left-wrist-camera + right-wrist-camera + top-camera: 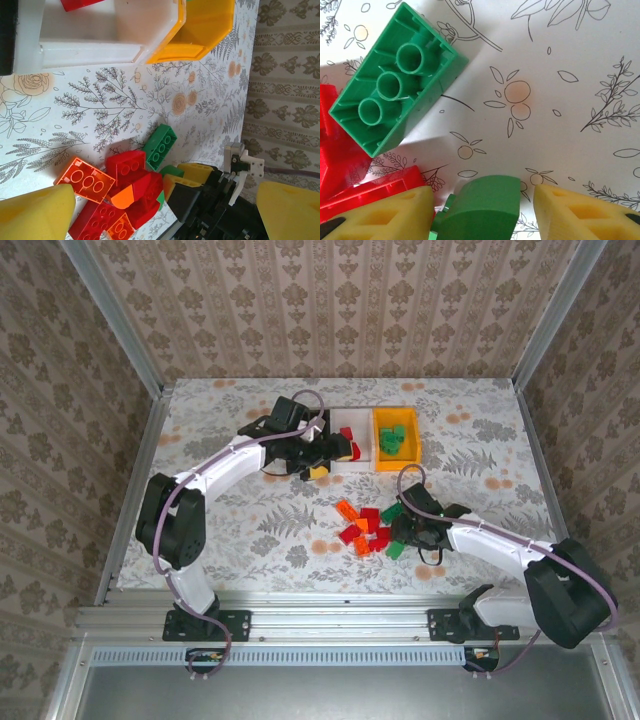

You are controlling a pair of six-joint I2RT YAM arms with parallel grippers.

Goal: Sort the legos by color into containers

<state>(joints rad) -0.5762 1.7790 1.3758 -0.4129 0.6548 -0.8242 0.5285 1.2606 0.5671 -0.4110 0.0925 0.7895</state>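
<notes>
Since green bricks (393, 440) already lie in the orange-yellow bin (414, 440) at the far side of the worktop (230, 520), the right pincer (403, 537) sits low over the right edge of the loose pile (362, 530). Its yellow pads (385, 215) stand either side of a rounded green piece (480, 210). A sliver of worktop shows between that piece and the right pad, so I judge the grip not yet made: the pincer is open around it, not clamped. An upturned green brick (395, 85) lies just beyond, and red bricks (340, 150) press in from the left, which crowds the approach. The left pincer (335, 460) hangs by the near rim of the white bin (360, 422), pads spread wide and holding nothing. A red brick (347, 432) lies in that bin, so reds seem meant for it. Most of the pile, orange and red, waits unsorted between the two arms.
</notes>
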